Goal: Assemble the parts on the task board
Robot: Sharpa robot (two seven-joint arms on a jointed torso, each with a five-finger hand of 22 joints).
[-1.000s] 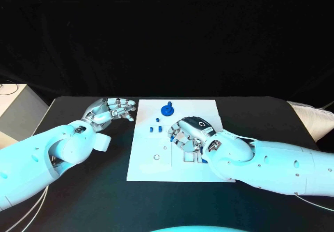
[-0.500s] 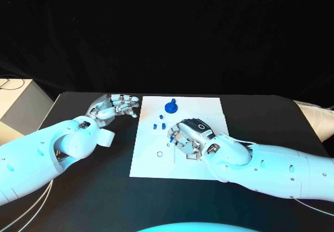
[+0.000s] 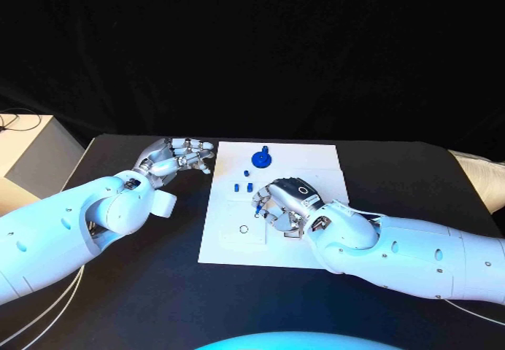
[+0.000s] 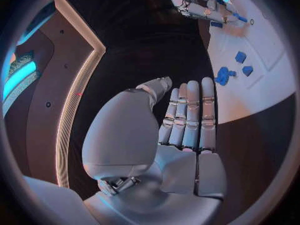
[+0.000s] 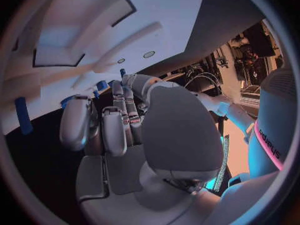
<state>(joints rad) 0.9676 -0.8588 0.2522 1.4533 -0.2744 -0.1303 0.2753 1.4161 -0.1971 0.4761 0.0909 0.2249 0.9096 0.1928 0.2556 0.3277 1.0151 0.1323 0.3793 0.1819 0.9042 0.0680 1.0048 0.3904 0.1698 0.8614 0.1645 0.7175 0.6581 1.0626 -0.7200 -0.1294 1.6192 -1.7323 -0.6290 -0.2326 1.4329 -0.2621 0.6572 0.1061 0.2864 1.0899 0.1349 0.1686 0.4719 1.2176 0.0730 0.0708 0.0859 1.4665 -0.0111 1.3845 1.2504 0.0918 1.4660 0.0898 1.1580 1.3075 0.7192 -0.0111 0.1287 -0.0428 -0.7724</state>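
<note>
The white task board (image 3: pixel 316 164) lies mid-table. My right hand (image 3: pixel 286 205) rests over its middle with the fingers curled in. A thin blue bar (image 3: pixel 259 211) lies at its fingertips, and in the right wrist view this blue bar (image 5: pixel 23 116) is pinched between the fingertips (image 5: pixel 76 121). A round blue part (image 3: pixel 261 157) stands near the far edge, with small blue pieces (image 3: pixel 241 188) beside it. My left hand (image 3: pixel 179 156) hovers off the board's far left corner. Its fingers (image 4: pixel 189 112) are stretched out and hold nothing.
A small ring-shaped hole (image 3: pixel 243 229) and dark recesses (image 5: pixel 59 60) mark the board. A pale box (image 3: pixel 37 157) stands at the table's left edge and a white bundle (image 3: pixel 484 175) at its right. The black table (image 3: pixel 137 292) surrounds the board.
The head view has shifted a little. My left hand keeps its place relative to the board, my right hand has moved a little towards the ring-shaped hole, and the blue bar stays at the right hand's fingertips.
</note>
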